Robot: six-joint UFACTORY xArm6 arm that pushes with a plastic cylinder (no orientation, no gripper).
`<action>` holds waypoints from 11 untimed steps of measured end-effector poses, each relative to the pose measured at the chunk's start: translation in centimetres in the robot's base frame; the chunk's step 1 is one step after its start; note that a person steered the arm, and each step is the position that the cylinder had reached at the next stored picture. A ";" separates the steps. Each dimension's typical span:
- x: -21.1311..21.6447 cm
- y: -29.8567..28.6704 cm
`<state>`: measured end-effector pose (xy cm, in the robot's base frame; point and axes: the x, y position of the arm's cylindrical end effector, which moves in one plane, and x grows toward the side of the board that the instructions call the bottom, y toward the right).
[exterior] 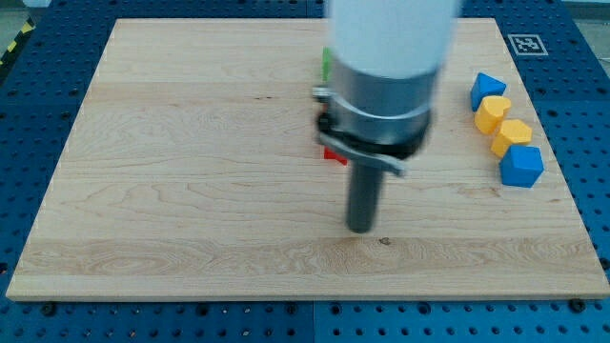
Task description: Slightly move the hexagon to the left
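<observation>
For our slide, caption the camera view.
My tip rests on bare wooden board, far left of four blue and yellow blocks.

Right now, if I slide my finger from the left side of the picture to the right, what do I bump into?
Green block, mostly hidden behind the arm → my tip → upper blue block → lower blue block. The red piece and both yellow blocks overlap neighbours, so I skip them.

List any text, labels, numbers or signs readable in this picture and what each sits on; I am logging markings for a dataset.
No readable words, numbers or brand names show.
Square black-and-white fiducial marker on the blue table surface, just outside the wooden board's corner toward the view's top right: a pattern, not text.
Yellow-black hazard stripes at the view's top left edge: no lettering.
</observation>
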<state>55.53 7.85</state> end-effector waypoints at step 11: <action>-11.2 19.0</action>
